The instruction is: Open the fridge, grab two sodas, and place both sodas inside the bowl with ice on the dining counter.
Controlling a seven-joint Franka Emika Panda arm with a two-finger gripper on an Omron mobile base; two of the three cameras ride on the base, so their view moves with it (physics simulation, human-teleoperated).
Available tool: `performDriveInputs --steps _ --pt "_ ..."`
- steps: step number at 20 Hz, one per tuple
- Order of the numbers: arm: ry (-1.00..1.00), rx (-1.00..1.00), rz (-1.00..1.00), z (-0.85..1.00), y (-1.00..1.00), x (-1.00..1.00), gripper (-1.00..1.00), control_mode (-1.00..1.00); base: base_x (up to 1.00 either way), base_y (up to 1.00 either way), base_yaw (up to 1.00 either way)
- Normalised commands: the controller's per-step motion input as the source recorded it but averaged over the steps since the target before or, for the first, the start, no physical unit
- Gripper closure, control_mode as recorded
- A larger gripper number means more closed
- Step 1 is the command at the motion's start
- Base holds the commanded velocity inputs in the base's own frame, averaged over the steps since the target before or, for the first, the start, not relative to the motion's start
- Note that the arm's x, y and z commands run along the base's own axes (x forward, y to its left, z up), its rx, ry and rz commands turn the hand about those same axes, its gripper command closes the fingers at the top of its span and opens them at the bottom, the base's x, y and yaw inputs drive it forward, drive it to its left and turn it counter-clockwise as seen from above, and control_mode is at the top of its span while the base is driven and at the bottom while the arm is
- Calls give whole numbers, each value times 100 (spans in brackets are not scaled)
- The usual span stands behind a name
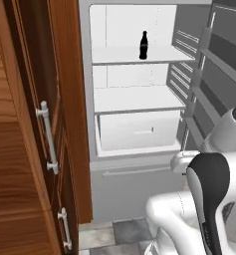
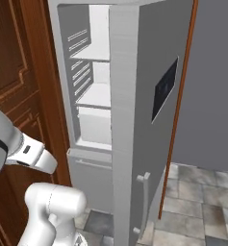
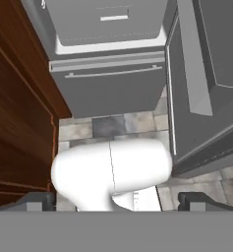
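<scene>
The fridge [image 1: 139, 99] stands open, showing white shelves and a drawer at the bottom. Its door [image 2: 139, 120], with a dark panel [image 2: 164, 89], is swung out to the right. One soda, a slim black cola bottle [image 1: 143, 45], stands upright on the upper shelf. In the hand view my gripper [image 3: 117, 203] is open and empty, its fingertips [image 3: 37, 201] wide apart. It points down at the floor in front of the fridge's lower drawer [image 3: 108, 83], far below the bottle. The bowl and the dining counter are out of view.
A brown wooden cabinet [image 1: 30, 124] with white handles [image 1: 49, 137] stands close on the left of the fridge. The open door's shelves [image 1: 209, 64] close in the right side. Grey floor tiles [image 3: 113, 125] lie below.
</scene>
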Motion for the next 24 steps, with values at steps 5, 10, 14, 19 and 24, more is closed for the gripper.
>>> performDriveInputs --steps 5,10,14,19,24 --pt "0 0 0 0 0 0 -100 100 40 30 -13" --pt "0 0 0 0 0 0 -100 100 44 33 -13" --pt "0 0 0 0 0 0 -100 100 47 32 -14" --pt "0 0 0 0 0 0 -100 100 56 28 -13" --pt "0 0 0 0 0 0 -100 100 64 19 -12"
